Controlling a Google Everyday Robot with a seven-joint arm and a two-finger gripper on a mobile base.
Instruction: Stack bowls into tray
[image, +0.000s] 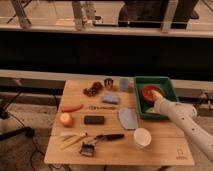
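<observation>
A red-orange bowl with a darker inside sits in the dark green tray at the table's right back. My white arm comes in from the lower right. My gripper is inside the tray at the bowl's near right rim, over or touching it. I see only this one bowl; whether another lies beneath it I cannot tell.
On the wooden table: a light blue cup, a metal cup, a grey-blue cloth, a white round bowl, a carrot, an orange fruit, a black block, a brush.
</observation>
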